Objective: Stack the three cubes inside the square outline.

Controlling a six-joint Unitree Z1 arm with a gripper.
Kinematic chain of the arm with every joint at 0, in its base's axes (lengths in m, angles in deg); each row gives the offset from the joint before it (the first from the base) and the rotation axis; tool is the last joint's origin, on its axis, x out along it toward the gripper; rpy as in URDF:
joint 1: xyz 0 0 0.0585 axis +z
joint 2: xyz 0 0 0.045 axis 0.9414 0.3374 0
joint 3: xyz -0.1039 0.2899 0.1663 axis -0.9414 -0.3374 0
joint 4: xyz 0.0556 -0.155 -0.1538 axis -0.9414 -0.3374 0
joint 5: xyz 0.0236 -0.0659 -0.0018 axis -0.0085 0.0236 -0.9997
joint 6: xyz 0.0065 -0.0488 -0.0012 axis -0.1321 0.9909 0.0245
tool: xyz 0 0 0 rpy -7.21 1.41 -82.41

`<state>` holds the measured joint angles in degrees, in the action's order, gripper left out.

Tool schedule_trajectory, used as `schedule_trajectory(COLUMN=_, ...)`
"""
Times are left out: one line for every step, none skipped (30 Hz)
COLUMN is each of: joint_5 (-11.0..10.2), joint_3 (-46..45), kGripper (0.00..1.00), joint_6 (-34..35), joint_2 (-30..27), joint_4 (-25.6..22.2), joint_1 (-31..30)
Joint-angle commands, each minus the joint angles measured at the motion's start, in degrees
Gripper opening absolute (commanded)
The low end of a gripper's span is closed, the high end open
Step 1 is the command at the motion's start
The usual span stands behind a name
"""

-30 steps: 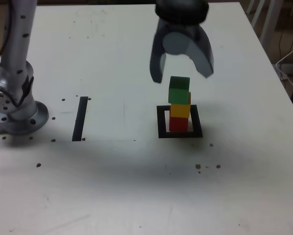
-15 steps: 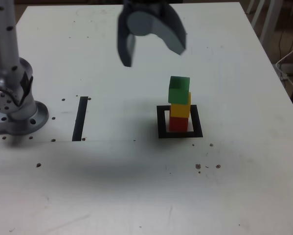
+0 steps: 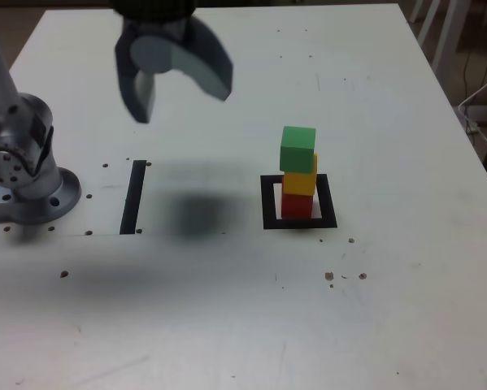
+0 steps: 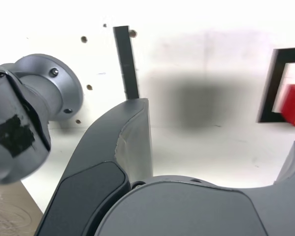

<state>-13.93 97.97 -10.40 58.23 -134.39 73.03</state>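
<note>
Above the white table (image 3: 373,284), the gripper (image 3: 184,99) hangs wide open, empty

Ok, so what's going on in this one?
A robot arm has its gripper open and empty, up above the table and off to the exterior view's left of a finished-looking stack. The red cube sits inside the square outline, with the yellow cube on it and the green cube on top. Nothing is being handled right now, and all three cubes stand on their own.
</note>
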Motion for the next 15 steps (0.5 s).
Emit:
schedule_trajectory(joint_5=0.1, joint_3=-4.0, kGripper=0.99, joint_6=0.2, joint_2=-1.8, joint_4=1.7, joint_1=0.1)
schedule_trajectory(joint_5=0.2, joint_3=-6.3, kGripper=0.99, joint_6=0.3, joint_2=-2.7, joint_4=2.6, joint_1=0.1)
schedule_trajectory(joint_5=0.3, joint_3=-7.9, kGripper=0.99, joint_6=0.3, joint_2=-3.3, joint_4=3.1, joint_1=0.1)
schedule_trajectory(joint_5=0.4, joint_3=-9.4, kGripper=0.99, joint_6=0.4, joint_2=-3.9, joint_4=3.6, joint_1=0.1)
schedule_trajectory(joint_5=0.5, joint_3=-10.7, kGripper=0.99, joint_6=0.4, joint_2=-4.4, joint_4=4.1, joint_1=0.1)
schedule_trajectory(joint_5=0.5, joint_3=-11.9, kGripper=0.99, joint_6=0.5, joint_2=-5.0, joint_4=4.5, joint_1=0.1)
schedule_trajectory(joint_5=0.5, joint_3=-13.1, kGripper=0.99, joint_6=0.5, joint_2=-5.5, joint_4=4.8, joint_1=0.1)
schedule_trajectory(joint_5=0.5, joint_3=-14.1, kGripper=0.99, joint_6=0.6, joint_2=-6.0, joint_4=5.2, joint_1=0.1)
schedule_trajectory(joint_5=0.5, joint_3=-15.1, kGripper=0.99, joint_6=0.6, joint_2=-6.5, joint_4=5.5, joint_1=0.1)
schedule_trajectory(joint_5=0.6, joint_3=-16.0, kGripper=0.99, joint_6=0.7, joint_2=-6.9, joint_4=5.8, joint_1=0.1)
schedule_trajectory(joint_5=0.5, joint_3=-16.9, kGripper=0.99, joint_6=0.7, joint_2=-7.3, joint_4=6.1, joint_1=0.1)
schedule_trajectory(joint_5=0.5, joint_3=-17.7, kGripper=0.99, joint_6=0.7, joint_2=-7.5, joint_4=6.5, joint_1=0.1)
schedule_trajectory(joint_5=0.5, joint_3=-18.4, kGripper=0.99, joint_6=0.8, joint_2=-7.6, joint_4=6.8, joint_1=0.1)
schedule_trajectory(joint_5=0.6, joint_3=-19.0, kGripper=0.99, joint_6=0.8, joint_2=-7.7, joint_4=7.2, joint_1=0.1)
schedule_trajectory(joint_5=0.6, joint_3=-19.6, kGripper=0.99, joint_6=0.8, joint_2=-7.7, joint_4=7.7, joint_1=0.1)
